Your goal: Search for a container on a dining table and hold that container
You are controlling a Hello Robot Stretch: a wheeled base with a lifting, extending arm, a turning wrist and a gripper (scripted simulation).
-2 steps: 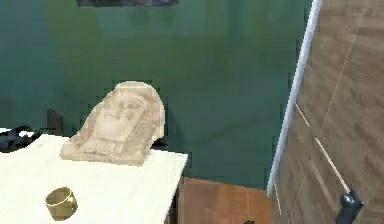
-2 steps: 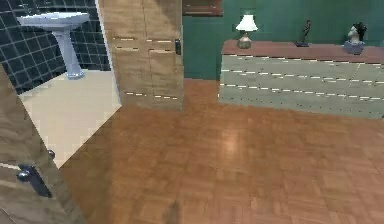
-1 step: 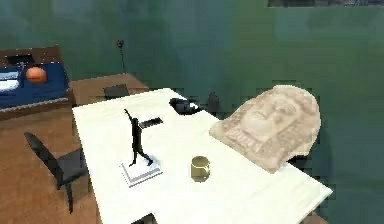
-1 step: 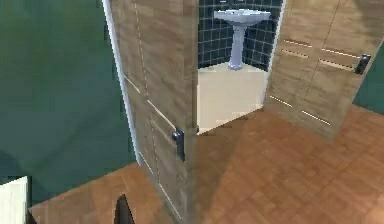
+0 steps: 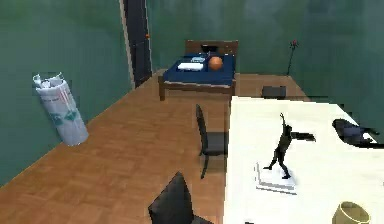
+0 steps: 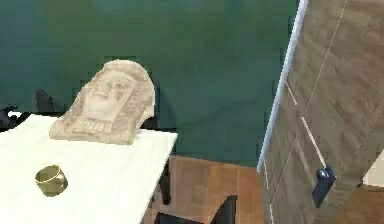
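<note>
On the white dining table (image 5: 258, 130), at the forward view's bottom right, you have a small olive-gold bowl (image 6: 50, 179) standing just before a large stone bust (image 6: 108, 105). As for the gripper's state, you cannot tell.

There was one table (image 5: 310, 110), and on it stood one dark figurine (image 5: 281, 150), one stone bust (image 6: 105, 105), one golden bowl (image 6: 50, 180) and one dark object (image 5: 355, 131) too small to name. The forward view showed two chairs (image 5: 210, 135) at the table's side; the arm side view showed three dark chair backs (image 6: 45, 100) around it. There was one bed (image 5: 200, 76), with one orange ball (image 5: 215, 62) on it. One white bag (image 5: 62, 108) was at the wall, one dark door (image 5: 140, 45) stood beyond it, and one wooden panel (image 6: 340, 100) carried one handle (image 6: 323, 186).
</note>
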